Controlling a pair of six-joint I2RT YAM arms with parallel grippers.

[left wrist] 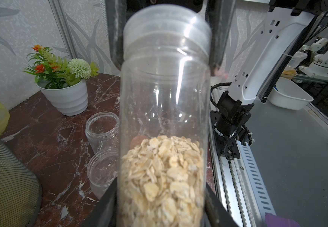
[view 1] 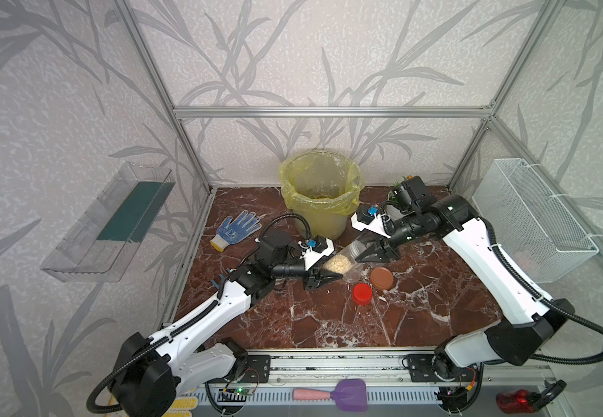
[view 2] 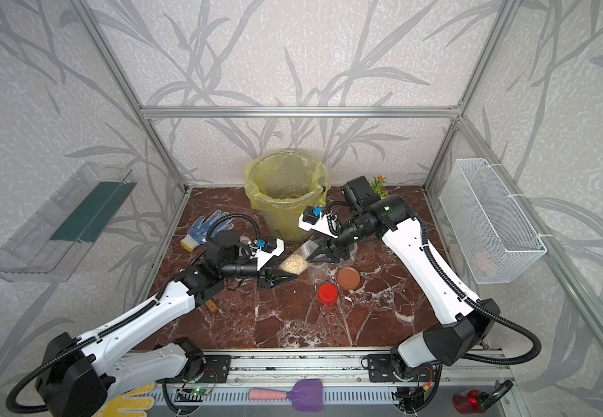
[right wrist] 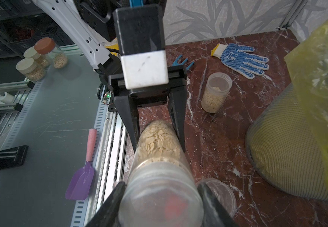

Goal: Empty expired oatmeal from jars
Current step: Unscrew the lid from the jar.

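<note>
A slim clear jar (view 1: 345, 258) (view 2: 298, 257) hangs tilted above the table, held at both ends. Oatmeal (left wrist: 163, 176) (right wrist: 159, 145) fills its lower end. My left gripper (left wrist: 161, 216) (view 1: 329, 278) is shut on that oatmeal end. On the jar's clear lid (left wrist: 167, 33) (right wrist: 159, 200) my right gripper (right wrist: 159, 206) (view 1: 365, 252) is shut. Another jar (right wrist: 216, 92) with oatmeal stands upright near the glove. Two empty open jars (left wrist: 102, 127) (left wrist: 102, 171) stand below the held one.
A bin with a yellow bag (view 1: 320, 195) stands at the back centre. A red lid (view 1: 361, 294) and a brown lid (view 1: 381, 278) lie on the marble table (view 1: 419, 317). A blue-dotted glove (view 1: 237, 227) lies back left, a white flower pot (left wrist: 68, 98) back right.
</note>
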